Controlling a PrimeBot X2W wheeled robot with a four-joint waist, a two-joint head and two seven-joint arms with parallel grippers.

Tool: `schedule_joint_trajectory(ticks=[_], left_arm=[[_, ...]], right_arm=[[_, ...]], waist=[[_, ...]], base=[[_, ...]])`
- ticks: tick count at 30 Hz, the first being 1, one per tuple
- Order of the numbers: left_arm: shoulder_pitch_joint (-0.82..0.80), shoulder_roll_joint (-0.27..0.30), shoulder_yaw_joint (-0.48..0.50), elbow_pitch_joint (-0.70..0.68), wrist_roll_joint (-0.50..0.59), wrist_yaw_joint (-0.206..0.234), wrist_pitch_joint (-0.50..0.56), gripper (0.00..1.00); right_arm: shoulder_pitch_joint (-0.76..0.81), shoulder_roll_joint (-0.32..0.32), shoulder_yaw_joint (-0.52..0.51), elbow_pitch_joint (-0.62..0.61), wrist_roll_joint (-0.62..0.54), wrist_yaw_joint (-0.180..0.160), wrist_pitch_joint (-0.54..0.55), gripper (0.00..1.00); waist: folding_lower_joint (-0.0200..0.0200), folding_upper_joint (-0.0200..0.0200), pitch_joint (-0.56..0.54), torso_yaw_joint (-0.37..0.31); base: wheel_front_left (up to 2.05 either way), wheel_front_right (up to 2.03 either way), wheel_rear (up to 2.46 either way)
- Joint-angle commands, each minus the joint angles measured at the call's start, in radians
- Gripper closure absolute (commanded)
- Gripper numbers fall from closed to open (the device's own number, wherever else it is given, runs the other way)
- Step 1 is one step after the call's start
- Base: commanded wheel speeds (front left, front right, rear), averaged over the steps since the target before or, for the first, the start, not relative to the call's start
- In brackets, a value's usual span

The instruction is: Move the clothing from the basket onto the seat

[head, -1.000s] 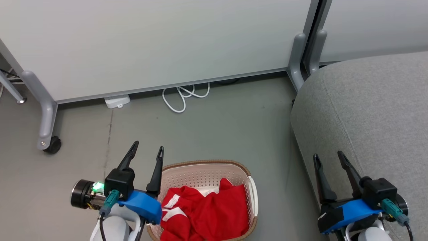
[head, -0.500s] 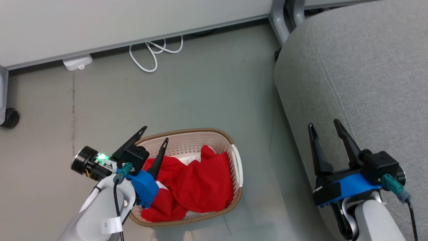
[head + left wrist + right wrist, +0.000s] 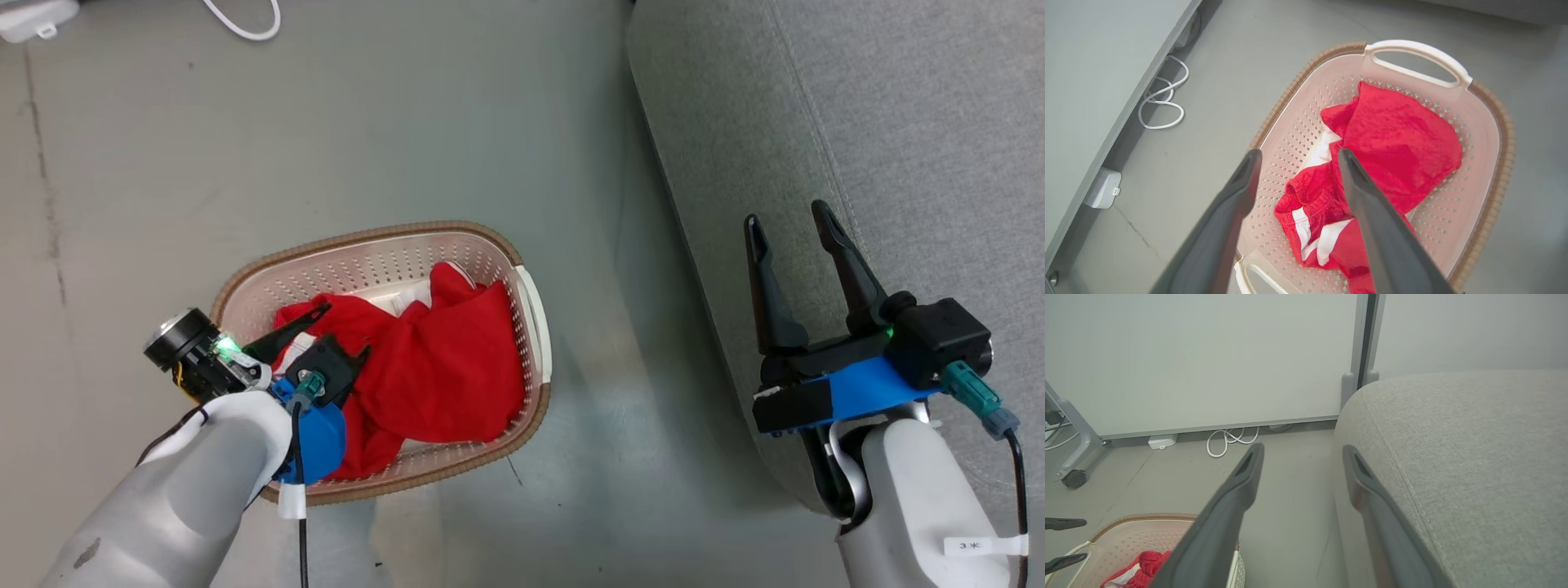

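The left hand (image 3: 344,329) has swung in over the basket (image 3: 359,233), which earlier stood just to its right and is now beneath it. Its spread fingers now hang above the clothing (image 3: 445,359). The head view has tipped downward, shifting the whole scene.

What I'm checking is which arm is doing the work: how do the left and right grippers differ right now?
The left gripper points down over the red clothes in the basket; the right gripper points forward along the sofa edge, away from the basket. The left gripper frames fabric in its wrist view; the right gripper frames bare floor and sofa. Both stand open, holding nothing.
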Motion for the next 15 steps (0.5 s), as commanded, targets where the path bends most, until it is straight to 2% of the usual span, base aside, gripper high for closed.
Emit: schedule_joint_trajectory(ticks=[1, 11, 15], left_arm=[[-0.051, 0.015, -0.063, 0.03, -0.017, -0.001, -0.003, 0.0], [-0.175, 0.05, -0.31, 0.145, -0.092, -0.001, 0.038, 0.0], [-0.226, 0.066, -0.365, 0.175, -0.085, -0.001, 0.081, 0.0]], right_arm=[[-0.039, -0.003, 0.008, -0.015, 0.007, 0.0, -0.004, 0.0], [-0.106, -0.003, 0.032, -0.047, 0.021, 0.0, -0.004, 0.0], [-0.139, -0.003, 0.046, -0.071, 0.029, 0.0, -0.004, 0.0]], waist=[[-0.0003, 0.0, 0.072, -0.032], [-0.0003, 0.0, 0.208, -0.073], [-0.0003, 0.0, 0.27, -0.097]], base=[[0.0, 0.0, 0.0], [0.0, 0.0, 0.0], [0.0, 0.0, 0.0]])
